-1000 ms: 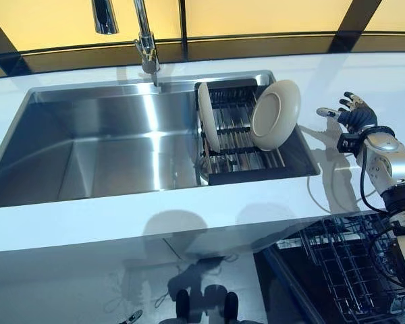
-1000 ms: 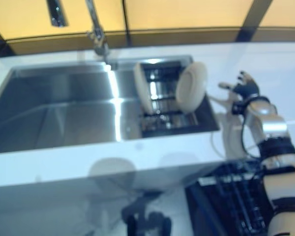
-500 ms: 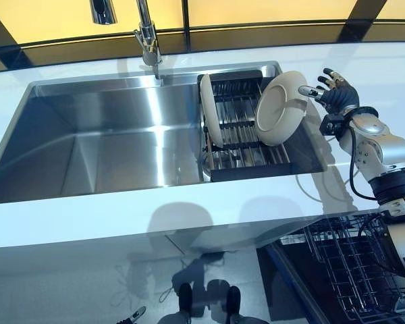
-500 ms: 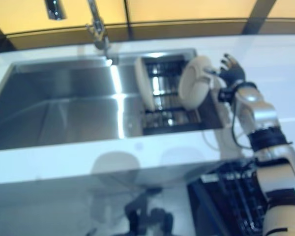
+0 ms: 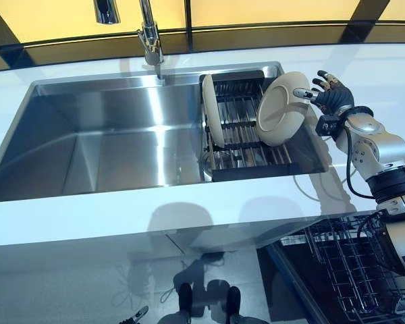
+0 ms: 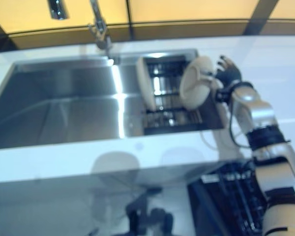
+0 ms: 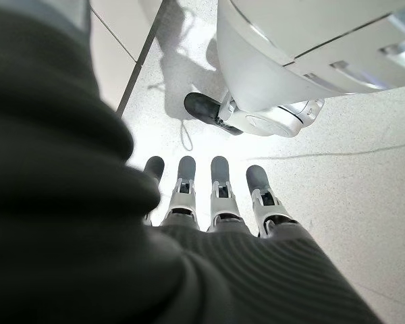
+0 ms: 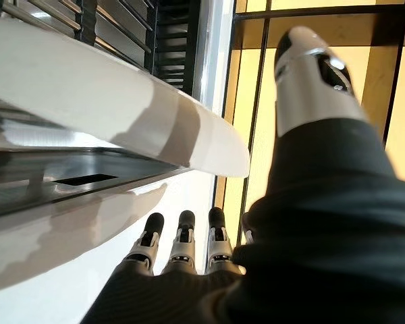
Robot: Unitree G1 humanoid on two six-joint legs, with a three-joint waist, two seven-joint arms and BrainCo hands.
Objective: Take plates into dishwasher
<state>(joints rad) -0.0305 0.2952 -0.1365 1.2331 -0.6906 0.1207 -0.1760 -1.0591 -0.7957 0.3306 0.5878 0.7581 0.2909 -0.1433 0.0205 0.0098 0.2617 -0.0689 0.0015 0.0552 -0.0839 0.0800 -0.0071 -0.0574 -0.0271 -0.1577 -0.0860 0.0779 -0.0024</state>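
Observation:
Two cream plates stand in a dark rack (image 5: 241,169) at the right end of the sink. One plate (image 5: 211,120) stands upright on the rack's left side. The other plate (image 5: 282,109) leans tilted on the right side. My right hand (image 5: 332,100) is open at this tilted plate's right rim, thumb at the edge. In the right wrist view the plate's rim (image 8: 121,115) runs close past the straight fingers (image 8: 184,237). My left hand (image 7: 216,196) shows mostly in its wrist view, open, fingers pointing down at the floor.
The steel sink (image 5: 108,142) takes up the middle of the white counter (image 5: 155,216), with a faucet (image 5: 150,40) behind it. The dishwasher's open wire rack (image 5: 351,270) sits low at the right, under the counter's edge.
My right hand has moved left from over the counter to the tilted plate's right rim. The plates have stayed in place.

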